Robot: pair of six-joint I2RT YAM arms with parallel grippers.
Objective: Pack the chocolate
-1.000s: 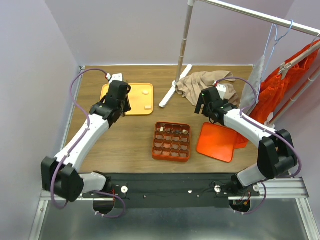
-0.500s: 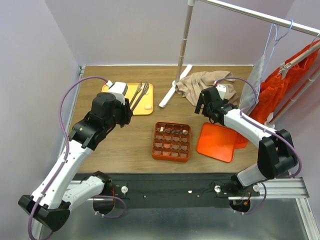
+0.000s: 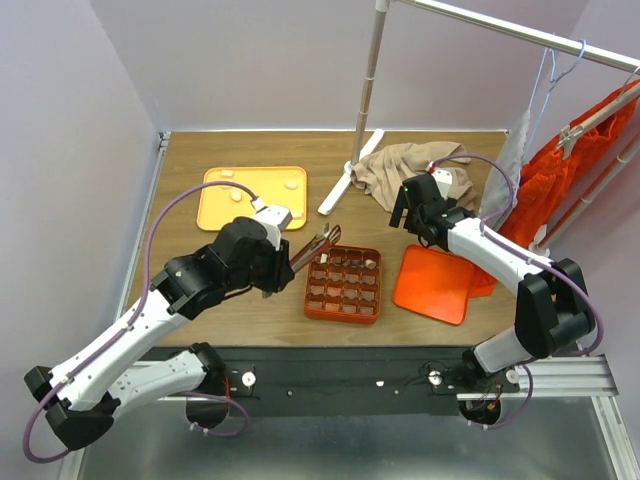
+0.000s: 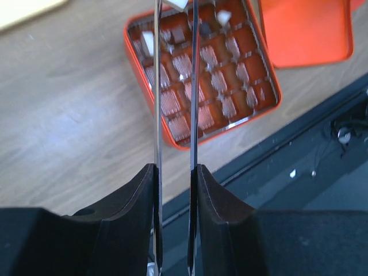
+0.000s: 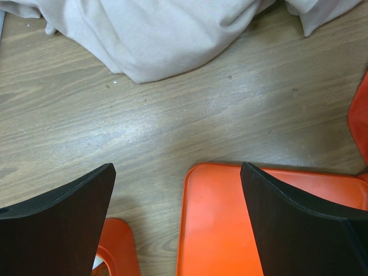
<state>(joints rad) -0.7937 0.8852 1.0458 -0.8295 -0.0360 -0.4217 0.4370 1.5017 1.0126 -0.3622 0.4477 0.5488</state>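
My left gripper (image 3: 288, 262) (image 4: 174, 167) is shut on metal tongs (image 3: 318, 243) (image 4: 157, 86). The tong tips pinch a cream-white chocolate (image 4: 175, 3) over the far left part of the orange gridded box (image 3: 343, 312) (image 4: 131, 52). The box holds two brown chocolates (image 4: 210, 56) and two white ones (image 4: 148, 41). A few white chocolates (image 3: 291, 183) lie on the pale orange tray (image 3: 225, 215) at the back left. My right gripper (image 3: 405, 215) (image 5: 178, 167) is open and empty, above the corner of the flat orange lid (image 3: 435, 283) (image 5: 259, 224).
A beige cloth (image 3: 405, 170) (image 5: 172, 34) lies behind the right gripper. A clothes rack's white foot (image 3: 350, 170) stands at the back middle. Red garments (image 3: 570, 170) hang at the right. The table's near edge meets a black rail (image 4: 322, 144).
My left arm swung from the pale orange tray forward and right to the gridded box, carrying the tongs and a white chocolate. The right arm has not moved.
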